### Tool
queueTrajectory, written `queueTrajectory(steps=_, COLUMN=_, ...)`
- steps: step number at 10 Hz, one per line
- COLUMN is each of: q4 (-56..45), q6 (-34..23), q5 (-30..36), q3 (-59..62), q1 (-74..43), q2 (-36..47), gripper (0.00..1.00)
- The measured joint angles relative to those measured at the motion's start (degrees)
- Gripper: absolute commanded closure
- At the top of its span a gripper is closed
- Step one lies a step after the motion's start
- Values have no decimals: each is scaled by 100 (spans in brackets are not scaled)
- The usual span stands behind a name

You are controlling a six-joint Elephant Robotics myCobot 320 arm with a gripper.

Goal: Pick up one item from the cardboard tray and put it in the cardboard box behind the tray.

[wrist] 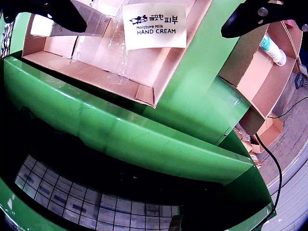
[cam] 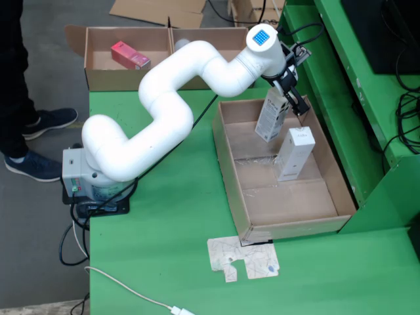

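1. Green table (cam: 177, 249) fills most of your fixed view, and the white arm (cam: 164, 98) bends across it from its base at the left edge towards the top right.
2. Cardboard tray (cam: 230, 177) lies open on the table's right half; behind it, at the far edge, you see the cardboard box (cam: 98, 79), split into two compartments.
3. Your gripper (cam: 292, 95) hangs over the tray's far right corner, and its jaws are open around the upper end of a hand cream carton (cam: 271, 116).
4. You can see that carton still standing in the tray, a tall white pack with dark print down its face. From the wrist view the carton (wrist: 154, 26) shows a cream-white end panel reading "Moisture Milk HAND CREAM" between the two black fingers (wrist: 250, 19).
5. A second white carton (cam: 293, 154) stands upright in the tray, just below the first one in the fixed view.
6. A red pack (cam: 130, 55) lies in the box's left compartment.
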Motion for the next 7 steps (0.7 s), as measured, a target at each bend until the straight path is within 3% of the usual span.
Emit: queueTrajectory(steps=7, q4=307, q6=17, q5=-123, q3=0, q1=0, q2=-158, gripper=0)
